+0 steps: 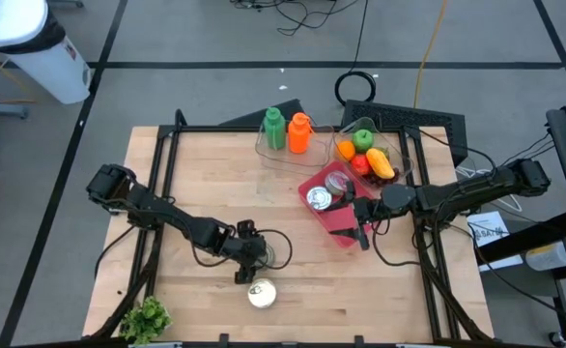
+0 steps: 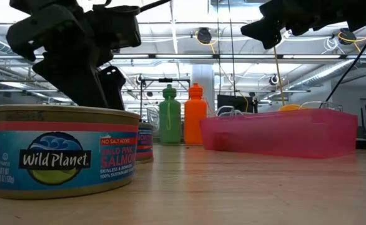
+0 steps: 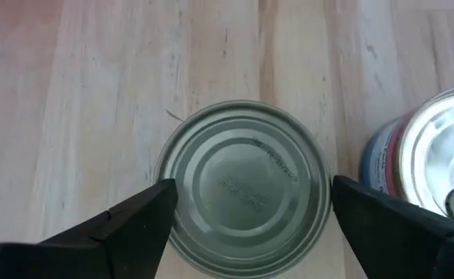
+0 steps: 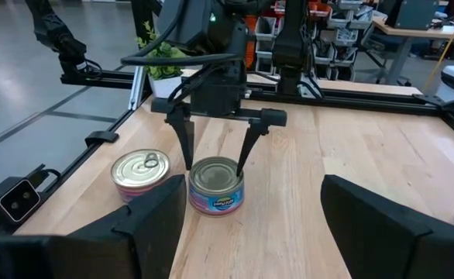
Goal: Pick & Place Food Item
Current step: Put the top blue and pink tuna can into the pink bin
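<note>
A salmon can with a plain lid (image 3: 246, 198) stands upright on the wooden table. My left gripper (image 3: 249, 194) is over it and points down, with one finger on each side of the can (image 4: 215, 186). In the high view this gripper (image 1: 249, 259) hides that can. A second can with a pull-tab lid (image 1: 262, 293) stands just toward the near edge; it fills the low view's foreground (image 2: 61, 153). My right gripper (image 4: 246, 232) is open and empty, hovering over the pink bin's near end (image 1: 346, 230). My left gripper straddles the plain-lid can from above, its fingers (image 3: 146, 221) level with the can's side wall (image 4: 211, 200). I cannot tell whether they touch it. The can stands upright on the table.
The pink bin (image 1: 312, 182) at the right holds cans. Behind it is a clear container of fruit (image 1: 370, 155), and a green bottle (image 1: 274, 128) and an orange bottle (image 1: 299, 132) stand at the far edge. A potted plant stands at the near left corner.
</note>
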Available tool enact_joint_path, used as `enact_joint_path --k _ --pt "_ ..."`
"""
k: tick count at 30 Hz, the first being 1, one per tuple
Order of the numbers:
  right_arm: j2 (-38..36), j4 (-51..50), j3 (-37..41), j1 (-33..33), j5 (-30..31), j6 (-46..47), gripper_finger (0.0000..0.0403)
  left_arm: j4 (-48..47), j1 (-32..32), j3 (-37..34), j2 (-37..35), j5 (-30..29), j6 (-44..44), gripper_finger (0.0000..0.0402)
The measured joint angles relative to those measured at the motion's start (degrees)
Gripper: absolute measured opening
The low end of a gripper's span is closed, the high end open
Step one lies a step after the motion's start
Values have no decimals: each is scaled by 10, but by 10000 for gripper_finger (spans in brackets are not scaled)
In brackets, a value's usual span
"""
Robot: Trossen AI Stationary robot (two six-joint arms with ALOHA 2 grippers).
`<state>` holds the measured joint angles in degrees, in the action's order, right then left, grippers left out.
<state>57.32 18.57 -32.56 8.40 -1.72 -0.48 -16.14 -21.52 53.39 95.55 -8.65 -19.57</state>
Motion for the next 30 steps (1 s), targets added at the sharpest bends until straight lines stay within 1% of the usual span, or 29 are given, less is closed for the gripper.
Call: enact_joint_path --k 6,11,14,16,20,22,25,30 --pt "0 0 0 0 0 -2 279 -5 1 0 1 -38 25 351" --pt "0 0 0 0 0 -2 279 -9 0 7 1 -78 29 351" --pt "0 0 0 0 0 -2 279 -29 1 7 1 -78 26 351" --pt "0 0 0 0 0 -2 279 -39 1 7 1 -65 11 351" --pt "0 0 0 0 0 -2 279 -27 5 7 1 -51 -15 351" --pt "0 0 0 0 0 -2 279 -15 10 7 1 -51 -10 351" --pt "0 0 0 0 0 -2 279 5 17 7 1 -53 26 351" --pt "0 0 0 0 0 -2 279 -16 20 7 1 -51 27 351"
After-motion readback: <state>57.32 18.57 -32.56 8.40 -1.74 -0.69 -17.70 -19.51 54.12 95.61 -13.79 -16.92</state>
